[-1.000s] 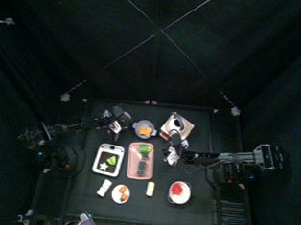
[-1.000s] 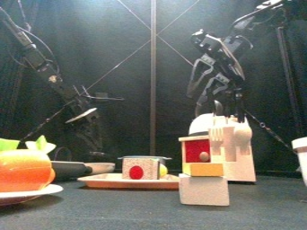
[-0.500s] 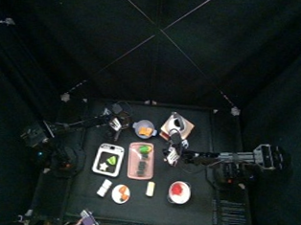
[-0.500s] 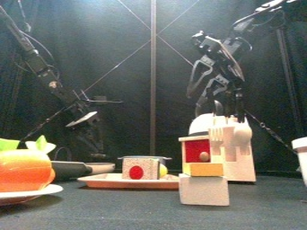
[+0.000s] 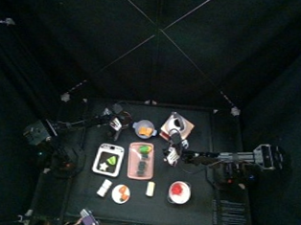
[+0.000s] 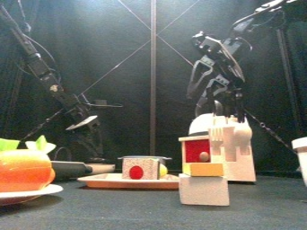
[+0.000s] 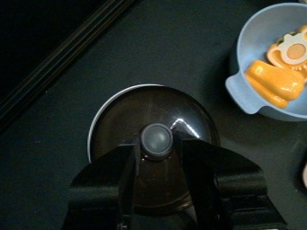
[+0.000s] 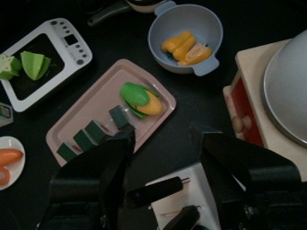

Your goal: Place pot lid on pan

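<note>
Left tool (image 7: 160, 151) sits over the pot lid (image 7: 126, 112), its tips either side of the lid's centre knob (image 7: 155, 137); whether it grips the knob, cannot tell. Lid lies flat at the back left of the tabletop (image 7: 48, 36), just beside the grey-blue bowl (image 7: 267, 63). Against the frame half a second earlier, the front view shows this tool slightly lower; lid and bowl are unmoved. Right tool (image 8: 168, 148) is unchanged: spread wide, to the right of the pink tray (image 8: 84, 121).

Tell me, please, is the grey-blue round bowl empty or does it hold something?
Not empty. The grey-blue round bowl holds orange food pieces; both wrist views show them lying inside it.
</note>
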Tool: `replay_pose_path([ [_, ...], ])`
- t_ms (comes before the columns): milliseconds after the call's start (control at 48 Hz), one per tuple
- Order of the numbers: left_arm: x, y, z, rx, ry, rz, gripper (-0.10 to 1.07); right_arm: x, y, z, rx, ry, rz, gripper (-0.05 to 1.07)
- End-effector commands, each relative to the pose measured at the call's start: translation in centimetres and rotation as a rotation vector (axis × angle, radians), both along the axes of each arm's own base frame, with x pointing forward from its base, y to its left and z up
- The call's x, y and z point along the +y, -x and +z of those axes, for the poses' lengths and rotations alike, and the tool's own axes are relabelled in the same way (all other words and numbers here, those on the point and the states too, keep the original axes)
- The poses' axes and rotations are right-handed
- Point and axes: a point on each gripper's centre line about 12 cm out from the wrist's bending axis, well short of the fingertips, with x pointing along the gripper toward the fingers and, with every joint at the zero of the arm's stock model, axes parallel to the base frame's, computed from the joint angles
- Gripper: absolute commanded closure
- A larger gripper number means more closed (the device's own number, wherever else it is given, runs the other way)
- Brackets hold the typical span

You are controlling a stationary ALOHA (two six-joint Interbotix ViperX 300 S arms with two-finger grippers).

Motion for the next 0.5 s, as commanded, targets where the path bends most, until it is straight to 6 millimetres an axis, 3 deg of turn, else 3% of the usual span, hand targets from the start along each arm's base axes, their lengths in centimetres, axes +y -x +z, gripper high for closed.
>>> replay_pose_path([
  [0,0.57,-0.27,1.32,-0.033,-0.031,0.003,0.27,-0.06,-0.1,0.96,-0.031,-0.001,-0.001,0.17],
  [479,0.5,-0.28,0.47,-0.014,-0.015,0.001,0.27,-0.07,-0.13,1.02,-0.035,-0.011,-0.006,0.17],
])
